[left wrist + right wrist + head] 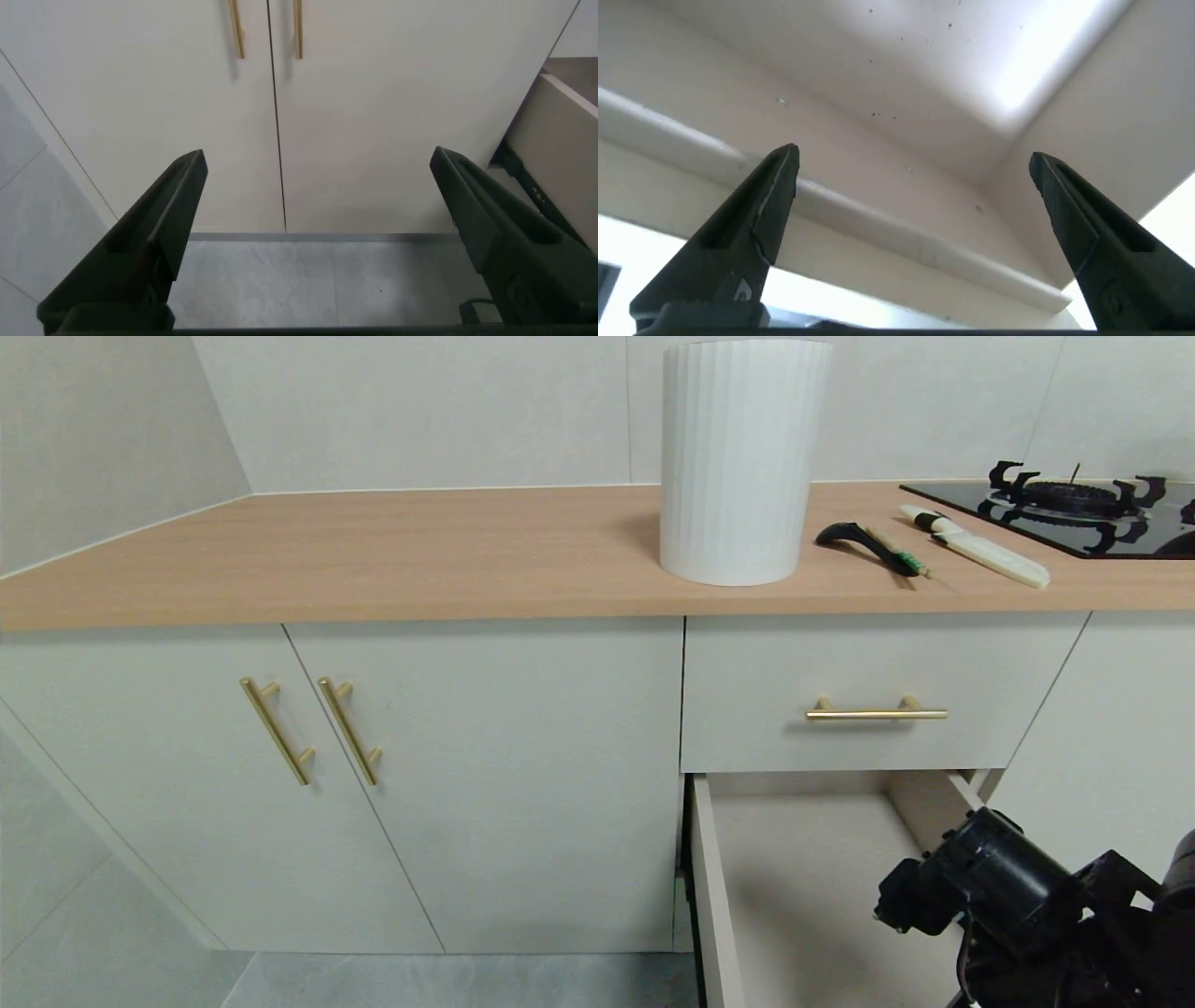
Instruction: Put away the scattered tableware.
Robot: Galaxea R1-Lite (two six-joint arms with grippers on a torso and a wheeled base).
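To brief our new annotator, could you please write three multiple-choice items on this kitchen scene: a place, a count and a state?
1. Where does the white knife lie? A) in the drawer B) on the counter, beside the stove C) on the floor
2. How many gold handles show in the head view? A) one B) three C) five
3. The lower drawer is: A) open B) shut C) missing
Answers: 1 B, it rests near the stove; 2 B, two on doors, one on the upper drawer; 3 A, its inside shows.
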